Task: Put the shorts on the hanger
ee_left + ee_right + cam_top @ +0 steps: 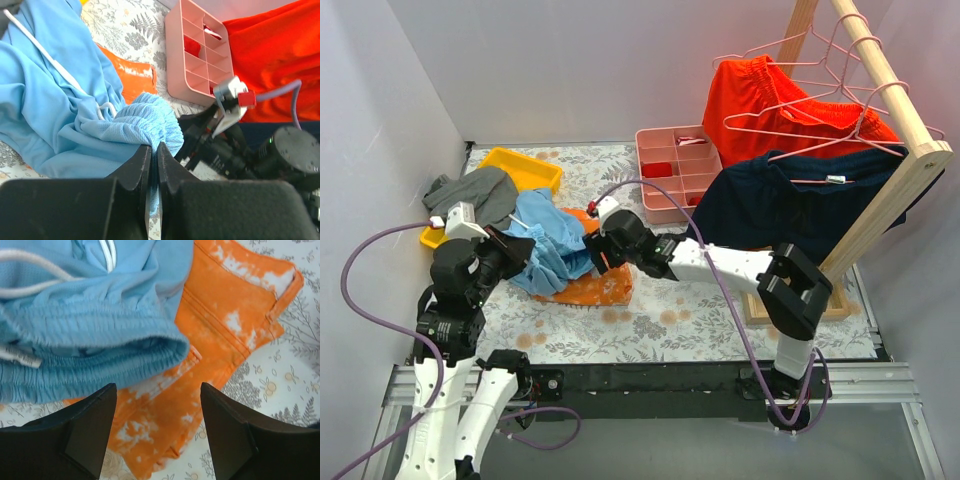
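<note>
The light blue shorts (552, 245) lie crumpled on the table's left half, partly over an orange cloth (603, 287). My left gripper (516, 250) is shut on the gathered waistband of the shorts (145, 120); in the left wrist view the gripper (154, 150) has blue fabric pinched between its fingers. My right gripper (592, 256) is open and empty at the right edge of the shorts. In the right wrist view the gripper (156, 387) hovers over the orange cloth (225, 325), just below the waistband (90, 340). Pink wire hangers (790, 50) hang on the rail at the far right.
A wooden rail (885, 72) on a stand at the right carries red-orange shorts (765, 100) and a dark navy garment (790, 205). A pink compartment tray (655, 150) sits at the back centre. A yellow tray (525, 165) and a grey garment (470, 190) are back left.
</note>
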